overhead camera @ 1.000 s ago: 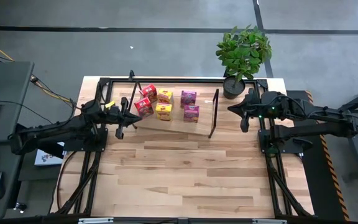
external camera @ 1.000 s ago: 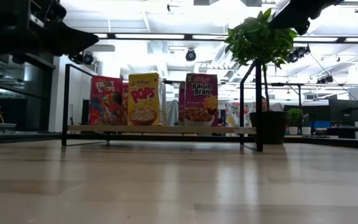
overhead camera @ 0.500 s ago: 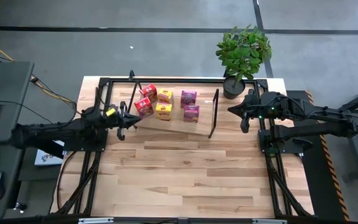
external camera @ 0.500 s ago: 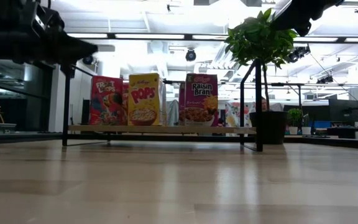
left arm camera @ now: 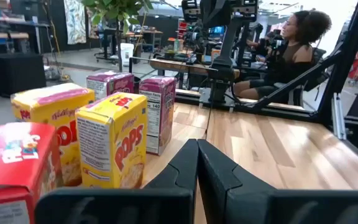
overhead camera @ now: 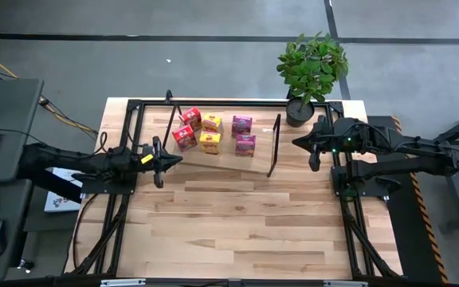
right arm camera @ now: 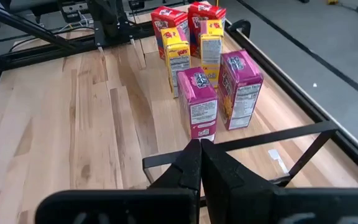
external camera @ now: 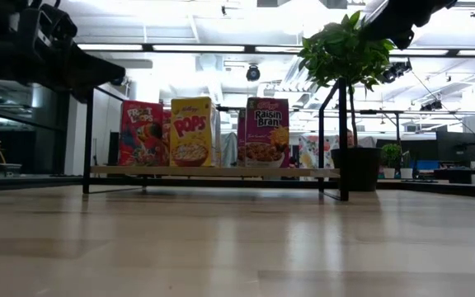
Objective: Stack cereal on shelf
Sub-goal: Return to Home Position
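Overhead, ceiling lights [external camera: 221, 48] glare above the pale wooden table [overhead camera: 237, 223]; left claw [left arm camera: 197, 158] and right claw [right arm camera: 200, 158] both pressed together.

Six cereal boxes stand in three pairs on the shelf [overhead camera: 223, 163] toward the back of the counter [overhead camera: 237, 231]: red boxes [overhead camera: 184, 135] nearest the left arm, yellow boxes [overhead camera: 209, 142] in the middle, magenta boxes [overhead camera: 245, 144] rightmost. The left claw [overhead camera: 175, 158] hovers by the shelf's left end frame, just beside the red pair. The right claw [overhead camera: 297, 140] hangs beyond the right frame, near a potted plant [overhead camera: 312, 64].
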Available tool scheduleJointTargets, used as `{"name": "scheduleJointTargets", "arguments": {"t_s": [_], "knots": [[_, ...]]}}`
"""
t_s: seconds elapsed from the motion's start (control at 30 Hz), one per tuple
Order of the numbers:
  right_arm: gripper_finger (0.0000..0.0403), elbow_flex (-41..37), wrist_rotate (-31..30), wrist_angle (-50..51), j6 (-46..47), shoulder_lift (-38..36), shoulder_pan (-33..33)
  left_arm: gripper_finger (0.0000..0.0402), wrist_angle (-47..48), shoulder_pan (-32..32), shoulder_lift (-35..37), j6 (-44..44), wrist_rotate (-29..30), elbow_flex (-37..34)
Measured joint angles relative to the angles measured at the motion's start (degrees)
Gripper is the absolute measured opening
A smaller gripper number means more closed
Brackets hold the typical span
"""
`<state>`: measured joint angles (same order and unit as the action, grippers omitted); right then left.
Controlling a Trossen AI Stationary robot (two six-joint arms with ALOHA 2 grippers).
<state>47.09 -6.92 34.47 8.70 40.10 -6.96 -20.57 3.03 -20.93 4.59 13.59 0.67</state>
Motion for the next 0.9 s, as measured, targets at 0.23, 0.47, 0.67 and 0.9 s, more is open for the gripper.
{"name": "scheduleJointTargets", "arguments": {"t_s": [0.23,0.47,0.67,0.9], "knots": [[0.0000,0.00,1.51,1.19,0.13,-0.02,0.00,0.0000,0.20,0.05,0.00,2.45,-2.50,0.00],[0.0000,0.00,1.62,1.55,-0.10,-0.11,0.00,0.0000,0.45,0.07,-0.04,2.79,-2.50,0.00],[0.0000,-5.21,6.89,-4.91,1.27,-2.96,1.00,0.0000,0.93,0.07,-0.04,2.86,-2.94,0.00],[0.0000,-21.32,5.86,-20.93,5.29,-12.62,7.86,0.0000,0.92,0.04,-0.04,2.83,-3.46,0.02]]}}
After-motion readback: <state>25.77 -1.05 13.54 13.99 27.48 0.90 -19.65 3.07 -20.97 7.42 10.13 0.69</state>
